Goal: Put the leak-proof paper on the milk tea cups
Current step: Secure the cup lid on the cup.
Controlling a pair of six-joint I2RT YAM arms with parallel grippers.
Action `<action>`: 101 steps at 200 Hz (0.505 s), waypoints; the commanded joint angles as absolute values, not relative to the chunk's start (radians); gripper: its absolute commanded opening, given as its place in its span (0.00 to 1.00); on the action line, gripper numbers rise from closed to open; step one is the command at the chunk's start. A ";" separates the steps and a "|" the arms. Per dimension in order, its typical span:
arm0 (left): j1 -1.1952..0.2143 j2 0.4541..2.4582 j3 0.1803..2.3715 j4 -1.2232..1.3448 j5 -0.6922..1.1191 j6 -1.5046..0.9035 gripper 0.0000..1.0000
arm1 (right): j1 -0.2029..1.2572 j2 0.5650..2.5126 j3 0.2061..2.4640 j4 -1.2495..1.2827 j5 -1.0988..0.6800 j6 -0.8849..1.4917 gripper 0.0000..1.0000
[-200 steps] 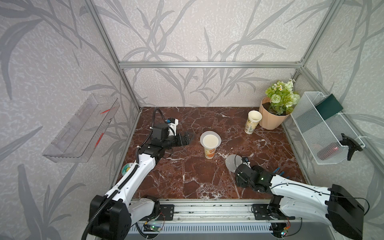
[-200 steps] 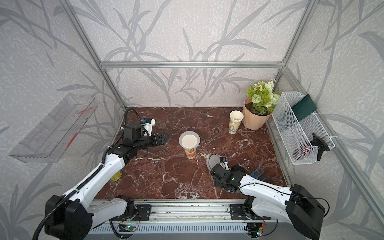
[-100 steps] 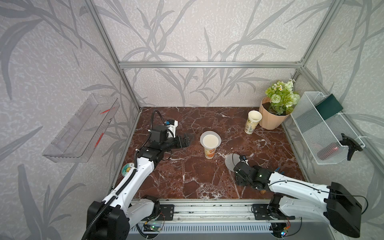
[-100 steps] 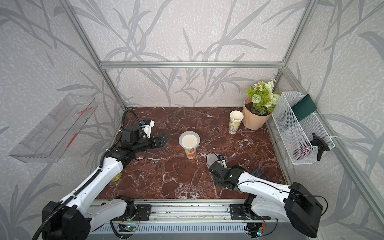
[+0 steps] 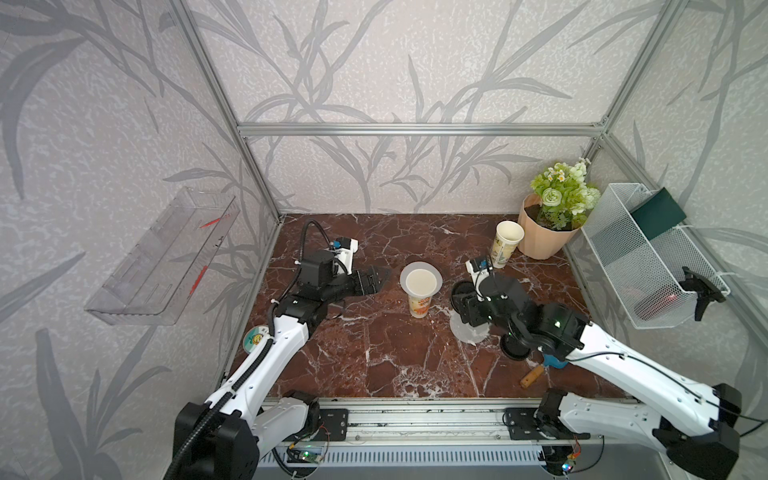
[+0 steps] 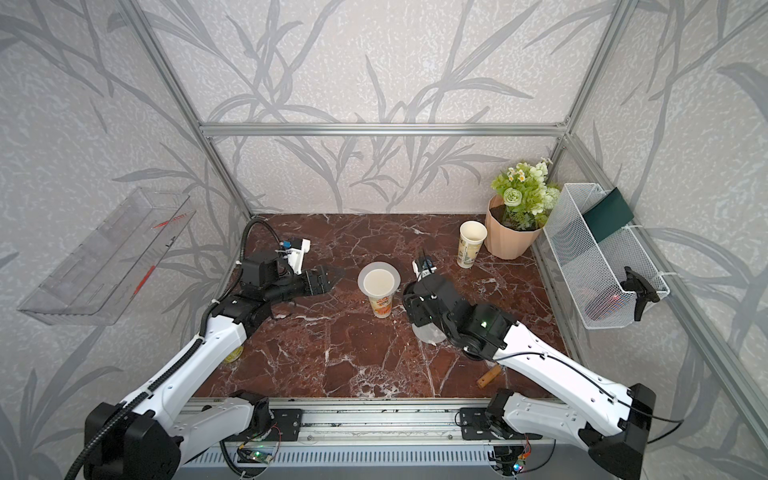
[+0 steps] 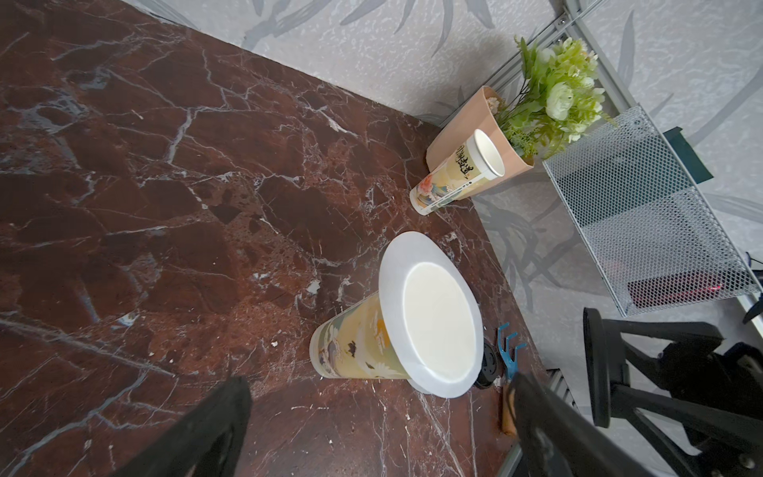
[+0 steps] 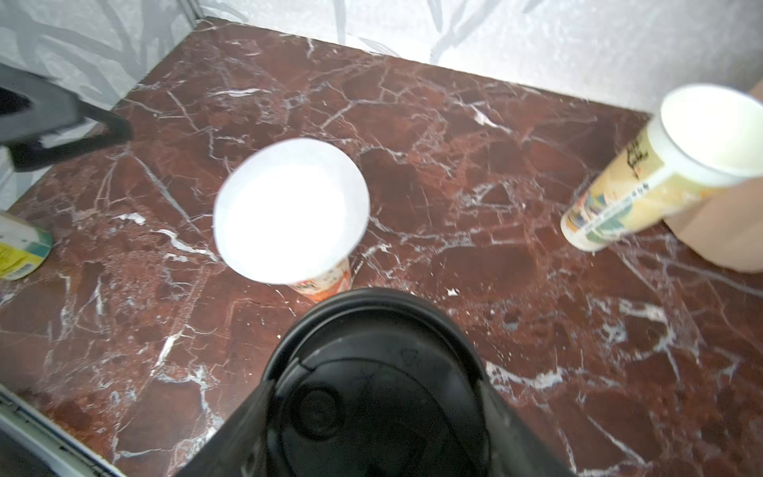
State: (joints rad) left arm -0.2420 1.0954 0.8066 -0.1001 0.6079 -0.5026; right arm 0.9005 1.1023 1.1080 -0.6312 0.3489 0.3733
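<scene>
Paper (image 5: 420,281) caps the middle cup (image 5: 417,305), overhanging its rim all round, so half the job looks done. The far cup (image 5: 506,245), just beside the pot (image 5: 540,243), is uncovered. The second paper (image 5: 467,332) lies flat on the table (image 5: 374,353), partly under the right gripper (image 5: 462,296), which is clamped on a black lid (image 8: 371,392), not paper. The left gripper (image 5: 376,277) hangs wide open and empty near the middle cup. Bare marble between the cups gives room; pot and basket (image 5: 648,266) crowd the far cup.

The table (image 5: 374,361) is red-brown with white veins, the flower pot (image 5: 540,245) peach.
</scene>
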 commanded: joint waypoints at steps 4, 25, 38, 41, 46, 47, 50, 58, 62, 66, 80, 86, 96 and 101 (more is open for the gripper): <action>-0.241 1.124 0.783 0.025 0.678 -0.541 0.98 | 0.904 1.261 1.267 -0.672 0.256 0.259 0.66; -0.245 1.164 0.763 0.142 0.723 -0.583 0.97 | 0.897 1.407 1.416 -0.754 0.209 0.230 0.66; -0.249 1.190 0.768 0.177 0.734 -0.594 0.97 | 0.891 1.465 1.480 -0.785 0.182 0.212 0.66; -0.250 1.195 0.771 0.178 0.737 -0.594 0.97 | 0.887 1.475 1.492 -0.791 0.175 0.208 0.66; -0.251 1.204 0.777 0.178 0.738 -0.591 0.97 | 0.880 1.490 1.511 -0.800 0.164 0.206 0.66; -0.251 1.206 0.778 0.179 0.738 -0.591 0.97 | 0.879 1.494 1.516 -0.802 0.162 0.206 0.66; -0.252 1.211 0.781 0.178 0.739 -0.589 0.96 | 0.875 1.502 1.527 -0.807 0.157 0.203 0.66; -0.252 1.223 0.785 0.183 0.739 -0.587 0.96 | 0.863 1.524 1.557 -0.826 0.142 0.193 0.66; -0.253 1.230 0.786 0.186 0.739 -0.588 0.96 | 0.856 1.536 1.573 -0.839 0.133 0.189 0.66; -0.254 1.235 0.786 0.191 0.737 -0.588 0.96 | 0.851 1.548 1.587 -0.849 0.127 0.187 0.66; -0.256 1.255 0.785 0.208 0.733 -0.591 0.96 | 0.838 1.580 1.617 -0.868 0.110 0.177 0.66; -0.256 1.263 0.787 0.214 0.733 -0.591 0.96 | 0.833 1.591 1.623 -0.867 0.099 0.175 0.66; -0.258 1.280 0.785 0.228 0.738 -0.594 0.96 | 0.826 1.606 1.628 -0.863 0.085 0.171 0.66; -0.259 1.287 0.785 0.235 0.740 -0.596 0.95 | 0.821 1.614 1.631 -0.864 0.083 0.169 0.66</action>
State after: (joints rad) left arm -0.2512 1.2610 0.7750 0.1577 0.7113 -0.5808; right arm 0.8398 1.5906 1.5902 -0.8070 0.1329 0.2008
